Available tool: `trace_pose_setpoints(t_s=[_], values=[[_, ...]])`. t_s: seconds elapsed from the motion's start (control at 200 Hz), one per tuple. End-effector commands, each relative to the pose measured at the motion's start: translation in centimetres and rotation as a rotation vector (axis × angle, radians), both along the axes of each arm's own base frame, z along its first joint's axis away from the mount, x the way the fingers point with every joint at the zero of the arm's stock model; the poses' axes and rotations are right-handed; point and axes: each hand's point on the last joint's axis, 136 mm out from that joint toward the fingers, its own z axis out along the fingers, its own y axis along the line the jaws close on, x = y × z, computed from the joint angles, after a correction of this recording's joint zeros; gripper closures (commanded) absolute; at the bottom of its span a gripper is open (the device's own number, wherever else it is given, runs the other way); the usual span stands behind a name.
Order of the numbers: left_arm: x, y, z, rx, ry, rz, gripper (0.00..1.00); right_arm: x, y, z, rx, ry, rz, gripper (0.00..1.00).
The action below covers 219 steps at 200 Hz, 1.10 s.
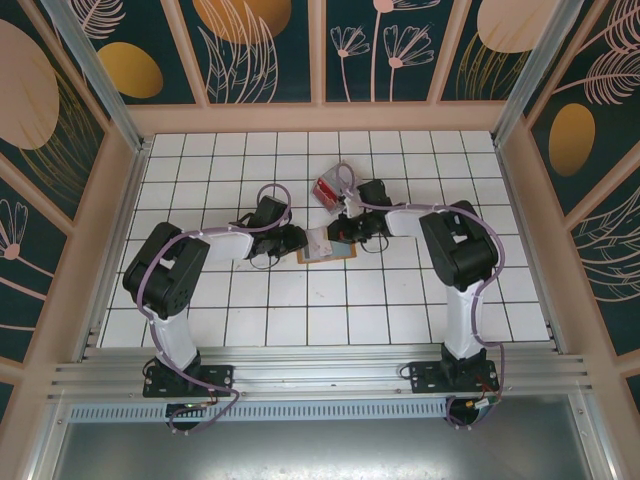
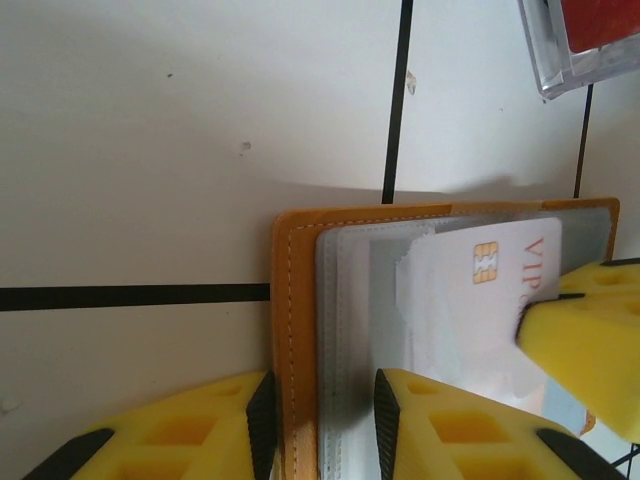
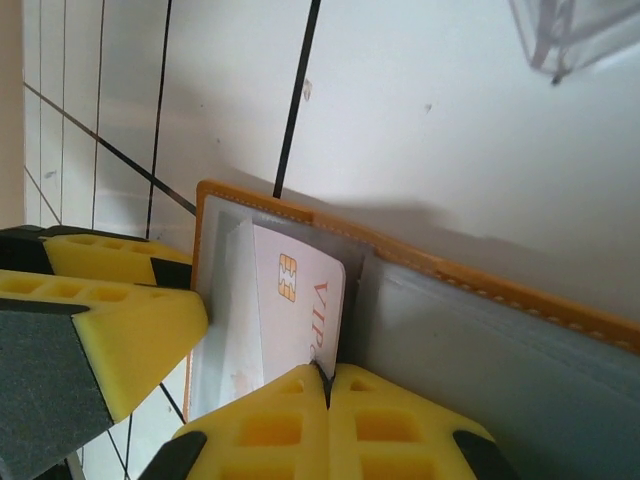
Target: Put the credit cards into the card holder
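The orange-tan card holder [image 1: 318, 253] lies open on the white tiles between both arms, its grey lining [image 2: 345, 330] facing up. A whitish credit card [image 2: 480, 300] with a gold chip and red "VIP" lettering sits partly inside a clear sleeve. My right gripper [image 3: 328, 375] is shut on that card's [image 3: 300, 300] near edge. My left gripper [image 2: 320, 395] stands partly open astride the holder's stitched left rim [image 2: 290, 300], one pad beside the orange edge and the other over the lining. A red card [image 2: 605, 20] lies in a clear box.
The clear plastic box [image 1: 328, 187] stands just beyond the holder, close to the right arm's wrist. White tiles stretch to both sides and toward the arm bases. Wooden walls with aluminium posts ring the table.
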Motion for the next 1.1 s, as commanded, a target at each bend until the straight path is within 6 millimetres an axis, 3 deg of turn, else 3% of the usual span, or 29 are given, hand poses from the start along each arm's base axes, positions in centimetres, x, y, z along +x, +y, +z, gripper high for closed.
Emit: trace_pose_setpoints(t_s=[0.0, 0.425, 0.791, 0.941, 1.091], values=[[-1.6, -1.7, -2.8, -0.009, 0.053, -0.033, 0.65, -1.7, 0.4, -2.3, -0.078, 0.042, -0.057, 1.00], [-3.1, -2.4, -3.5, -0.029, 0.071, -0.026, 0.65, -2.7, 1.7, -2.9, -0.128, 0.021, -0.172, 0.99], [-3.1, -2.4, -3.1, -0.027, 0.061, -0.024, 0.66, -1.7, 0.6, -0.4, -0.056, 0.003, -0.208, 0.97], [-3.0, -2.4, -2.8, -0.030, 0.055, -0.022, 0.66, -2.4, 2.1, -0.4, -0.054, 0.009, -0.145, 0.96], [-3.0, -2.4, -2.9, -0.026, 0.057, -0.022, 0.66, -3.5, 3.2, -1.5, -0.103, 0.005, -0.123, 0.95]])
